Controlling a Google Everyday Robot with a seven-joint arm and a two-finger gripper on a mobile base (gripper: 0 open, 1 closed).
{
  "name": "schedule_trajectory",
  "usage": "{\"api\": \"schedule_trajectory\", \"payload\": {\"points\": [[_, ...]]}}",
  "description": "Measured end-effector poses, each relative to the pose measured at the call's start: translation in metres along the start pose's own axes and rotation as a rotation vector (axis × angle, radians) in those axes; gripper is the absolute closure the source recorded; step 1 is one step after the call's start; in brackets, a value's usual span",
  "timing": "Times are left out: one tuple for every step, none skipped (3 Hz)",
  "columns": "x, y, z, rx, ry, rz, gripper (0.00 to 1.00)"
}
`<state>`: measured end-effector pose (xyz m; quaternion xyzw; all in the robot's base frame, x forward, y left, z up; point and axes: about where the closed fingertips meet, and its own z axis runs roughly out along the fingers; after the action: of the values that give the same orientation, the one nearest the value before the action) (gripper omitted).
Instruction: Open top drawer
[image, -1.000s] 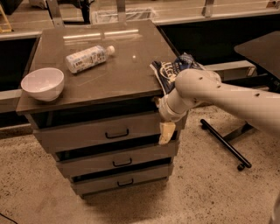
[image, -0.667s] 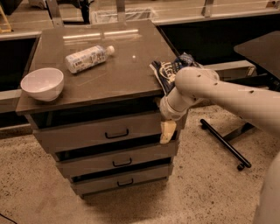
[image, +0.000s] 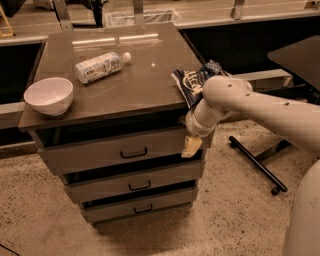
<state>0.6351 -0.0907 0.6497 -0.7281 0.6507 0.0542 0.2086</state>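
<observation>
Camera view: shows the gripper (image: 191, 146) at the right end of the top drawer (image: 95, 155) front, just under the tabletop (image: 150, 85) edge. Cannot tell how far open, nor anything held. Places the black bar handle (image: 134, 153), horizontal, at the front's centre, leftward of the gripper, apart.

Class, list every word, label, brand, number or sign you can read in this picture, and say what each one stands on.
Nothing here can be quoted.
Bottle lying on the cabinet top: its label has print, too blurred to read.
Dark blue bag at the top's right edge: pale markings, too blurred to read.
White bowl, top drawer, and the gripper at that drawer's right front corner: no text visible.
</observation>
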Motion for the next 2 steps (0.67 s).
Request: {"api": "schedule_trajectory", "payload": {"points": [[-0.002,0.012,-0.012,-0.008,-0.014,0.0,0.56],[-0.006,0.025,-0.022,-0.018,-0.026,-0.016,0.71]]}}
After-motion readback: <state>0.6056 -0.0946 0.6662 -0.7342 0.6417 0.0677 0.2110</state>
